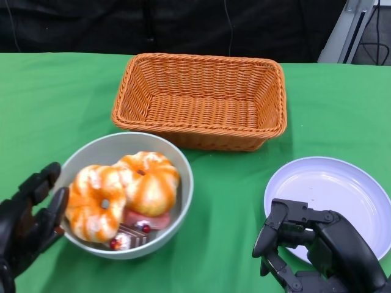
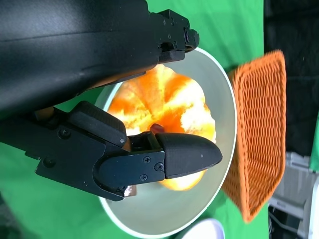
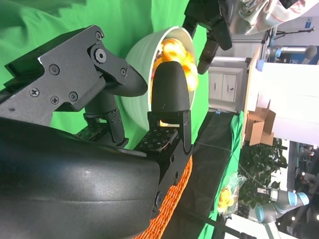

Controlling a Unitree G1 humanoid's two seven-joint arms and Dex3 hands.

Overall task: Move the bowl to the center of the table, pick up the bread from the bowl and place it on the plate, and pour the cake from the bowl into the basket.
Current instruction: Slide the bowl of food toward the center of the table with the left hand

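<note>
- The grey bowl [image 1: 177, 160] sits on the green table [image 1: 226, 195] toward its near left part, just in front of the basket's left end and close to it.
- Inside the bowl lie two orange-and-white glazed bread rolls [image 1: 122, 189], pressed against each other; below them, toward the near rim, is a slice of cake [image 1: 137, 231] with pink and dark layers and small red berries on top.
- The left hand [image 1: 27, 223] is at the bowl's left side by the near left edge of the table. Its fingers [image 2: 187, 154] are spread apart; in the left wrist view they reach over the bowl's rim above the bread, with nothing held between them. Whether any finger touches the rim I cannot tell.
- The right hand [image 1: 311, 244] rests at the near edge of the table, over the near left rim of the plate. Its fingers [image 3: 169, 92] are nearly closed and hold nothing.
- The pale lavender plate [image 1: 342, 189] lies near the right edge of the table, well apart from the bowl.
- The orange wicker basket [image 1: 201, 97] stands toward the far edge, about midway across the table.
</note>
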